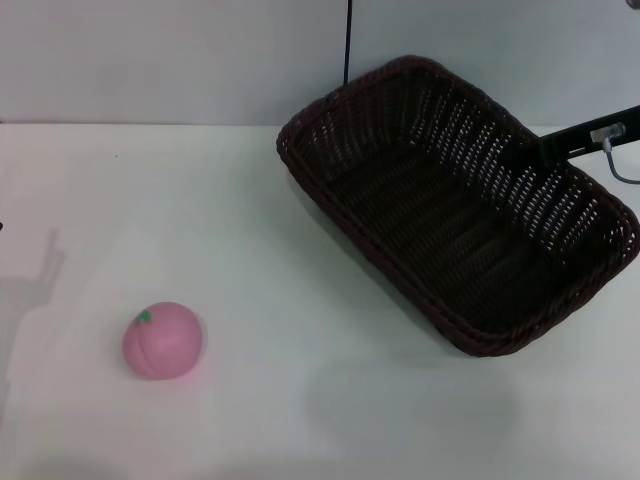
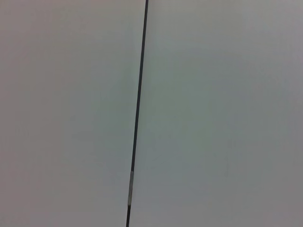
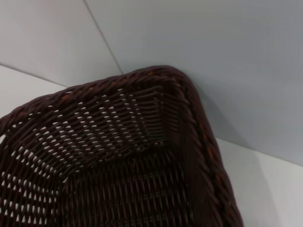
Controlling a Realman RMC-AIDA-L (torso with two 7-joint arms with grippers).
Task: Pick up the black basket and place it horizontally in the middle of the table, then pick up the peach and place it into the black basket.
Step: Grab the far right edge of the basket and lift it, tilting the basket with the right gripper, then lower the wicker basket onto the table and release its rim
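The black basket point(image 1: 440, 230) is at the right in the head view, turned diagonally, and stands on the white table point(image 1: 300, 420). My right gripper point(image 1: 535, 150) reaches in from the right edge and is closing on the basket's far right rim. The right wrist view looks into a corner of the basket point(image 3: 123, 156) from close up. The pink peach point(image 1: 162, 340) lies on the table at the front left, well apart from the basket. My left gripper is out of view.
A grey wall point(image 1: 150, 60) with a dark vertical seam point(image 1: 348, 40) stands behind the table's back edge. The left wrist view shows only this wall and the seam point(image 2: 137, 118). A shadow of the left arm falls on the table's left edge point(image 1: 30, 290).
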